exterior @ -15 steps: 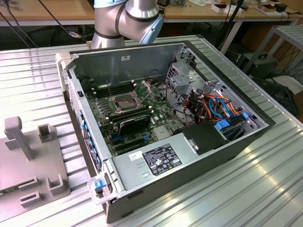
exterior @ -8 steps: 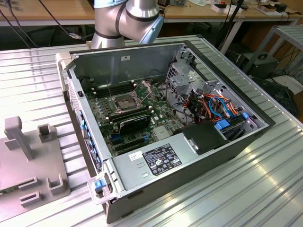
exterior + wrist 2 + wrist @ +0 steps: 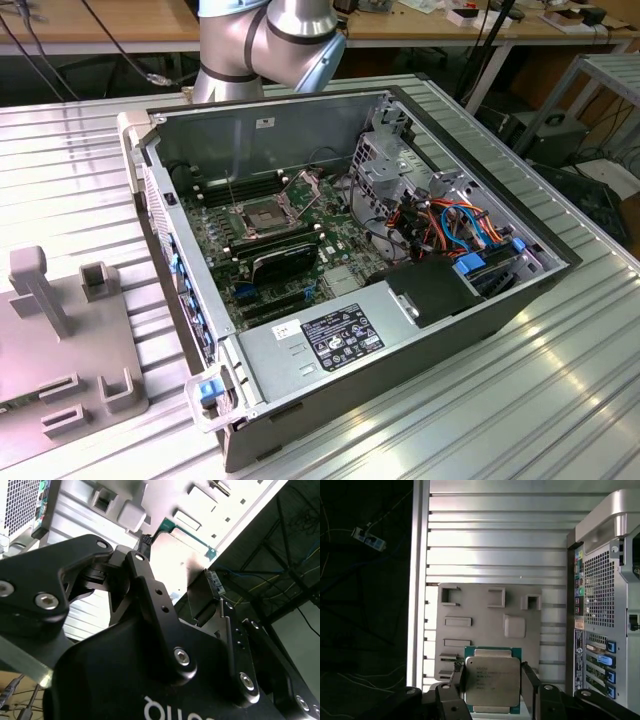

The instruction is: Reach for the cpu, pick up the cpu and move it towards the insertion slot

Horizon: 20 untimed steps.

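The claw (image 3: 492, 682) grips the cpu (image 3: 492, 681) by opposite edges; it looks thin, light, rigid and fragile.

1. The cpu (image 3: 492, 681) is faced with a dull silvery-tan metal lid, bordered by a green board edge.
2. The gripper (image 3: 492, 685) is made of matt black metal, fastened with shiny steel screws; its fingers (image 3: 459, 677) are pressed against the chip's two sides.
3. The grey fixture block (image 3: 490, 625) looks like smooth matt plastic.
4. The table (image 3: 520, 400) is formed of ribbed, brushed aluminium with a soft sheen.
5. The computer case (image 3: 400, 350) is built of bare grey sheet metal, with perforated metal at its rear.
6. The insertion slot (image 3: 253, 217) is framed in shiny metal around a dark centre.
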Available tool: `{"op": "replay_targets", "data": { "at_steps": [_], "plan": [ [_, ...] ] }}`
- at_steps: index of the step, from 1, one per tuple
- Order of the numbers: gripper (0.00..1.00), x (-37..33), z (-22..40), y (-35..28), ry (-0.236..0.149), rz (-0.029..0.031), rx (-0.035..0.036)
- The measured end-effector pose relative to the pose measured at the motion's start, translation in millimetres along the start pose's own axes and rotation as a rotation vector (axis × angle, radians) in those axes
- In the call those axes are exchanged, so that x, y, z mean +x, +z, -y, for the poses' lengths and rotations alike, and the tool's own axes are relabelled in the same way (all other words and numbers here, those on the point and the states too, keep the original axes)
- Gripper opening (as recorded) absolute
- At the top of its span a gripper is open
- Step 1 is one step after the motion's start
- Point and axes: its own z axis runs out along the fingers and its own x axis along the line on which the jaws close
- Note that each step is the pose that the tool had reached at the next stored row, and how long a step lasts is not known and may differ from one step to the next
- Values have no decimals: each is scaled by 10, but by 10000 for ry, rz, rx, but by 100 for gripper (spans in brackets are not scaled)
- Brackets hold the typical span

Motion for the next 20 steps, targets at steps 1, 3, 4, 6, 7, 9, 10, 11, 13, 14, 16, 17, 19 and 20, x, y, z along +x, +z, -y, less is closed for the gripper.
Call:
{"op": "replay_targets", "data": {
  "at_steps": [1, 3, 4, 6, 7, 9, 10, 11, 13, 14, 16, 17, 19, 20],
  "plan": [
    [54, -40, 1, 1, -1, 2, 0],
    [54, -122, 4, 3, -1, 3, 0],
    [54, -156, 5, 2, -2, 1, 0],
    [54, -258, 7, 2, -1, 3, 0],
    [54, -301, 8, 2, -1, 3, 0],
    [54, -396, 11, 6, -1, 8, -1],
    [54, -416, 11, 6, -2, 9, 0],
    [54, -435, 12, 8, -2, 12, 0],
    [54, -461, 13, 11, -2, 17, 0],
    [54, -469, 13, 14, -2, 20, -1],
    [54, -481, 13, 15, -2, 19, 0],
    [54, -481, 13, 15, -1, 19, 0],
    [54, -481, 13, 15, 0, 19, 1],
    [54, -482, 14, 15, -2, 19, 1]
  ]
}}
